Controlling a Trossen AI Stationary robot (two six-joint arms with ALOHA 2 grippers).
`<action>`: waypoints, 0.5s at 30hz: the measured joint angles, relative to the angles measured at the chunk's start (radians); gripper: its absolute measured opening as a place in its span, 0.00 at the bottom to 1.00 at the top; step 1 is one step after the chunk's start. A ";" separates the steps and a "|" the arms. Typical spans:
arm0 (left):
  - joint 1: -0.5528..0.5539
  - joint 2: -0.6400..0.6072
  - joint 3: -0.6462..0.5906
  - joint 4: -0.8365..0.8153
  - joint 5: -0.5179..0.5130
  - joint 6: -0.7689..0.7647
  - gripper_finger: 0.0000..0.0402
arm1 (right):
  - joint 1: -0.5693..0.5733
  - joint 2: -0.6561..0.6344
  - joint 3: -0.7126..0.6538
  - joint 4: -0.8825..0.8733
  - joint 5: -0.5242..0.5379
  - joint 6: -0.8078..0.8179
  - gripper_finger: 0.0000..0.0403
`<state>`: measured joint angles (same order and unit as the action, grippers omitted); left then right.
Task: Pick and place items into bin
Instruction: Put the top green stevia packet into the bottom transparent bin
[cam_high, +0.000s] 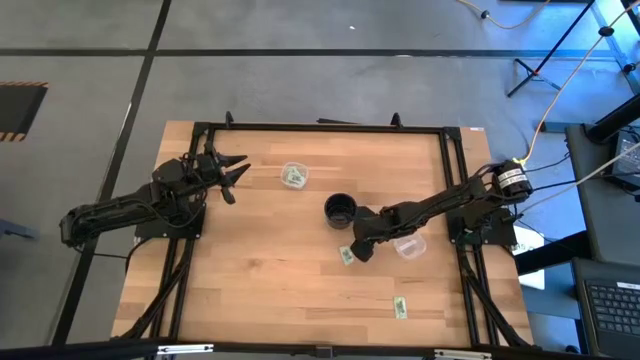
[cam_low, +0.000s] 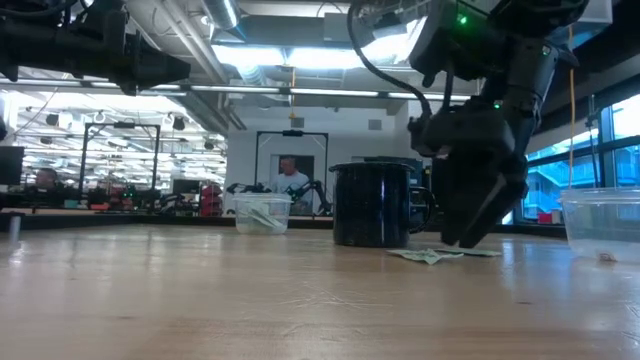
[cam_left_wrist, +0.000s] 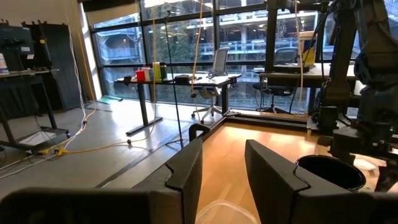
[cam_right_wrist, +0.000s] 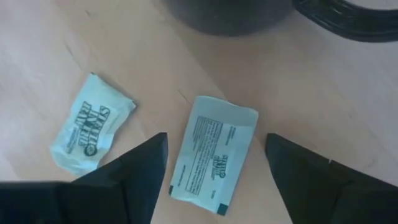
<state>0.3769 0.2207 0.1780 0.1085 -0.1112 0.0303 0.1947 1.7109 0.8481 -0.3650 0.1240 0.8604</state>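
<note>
Two pale green packets lie flat on the table just near of the black mug (cam_high: 340, 210). In the right wrist view, one packet (cam_right_wrist: 214, 155) shows its printed back and the other packet (cam_right_wrist: 87, 130) lies beside it. My right gripper (cam_right_wrist: 216, 142) is open, pointing down close over the table (cam_low: 468, 238), its fingers on either side of the first packet without touching it. A third packet (cam_high: 400, 308) lies alone toward the near edge. My left gripper (cam_high: 236, 172) is open and raised over the table's far left part.
A clear plastic tub (cam_high: 293, 176) holding green packets stands left of and beyond the mug. A second clear tub (cam_high: 410, 245) sits just right of my right gripper, under its arm. The mug (cam_low: 372, 205) stands close behind the packets (cam_low: 435, 255). A person shows far off in the room.
</note>
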 joint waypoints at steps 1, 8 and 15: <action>0.000 0.000 0.000 0.000 0.000 0.000 0.29 | 0.000 0.010 0.002 0.000 0.003 0.008 0.68; 0.000 0.000 0.000 0.000 0.000 0.000 0.30 | 0.023 0.036 0.005 -0.034 0.046 0.027 0.67; 0.000 0.000 0.000 0.000 0.000 0.001 0.30 | 0.040 0.038 0.004 -0.056 0.057 -0.014 0.54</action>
<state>0.3767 0.2207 0.1780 0.1089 -0.1112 0.0309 0.2351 1.7489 0.8524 -0.4211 0.1806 0.8460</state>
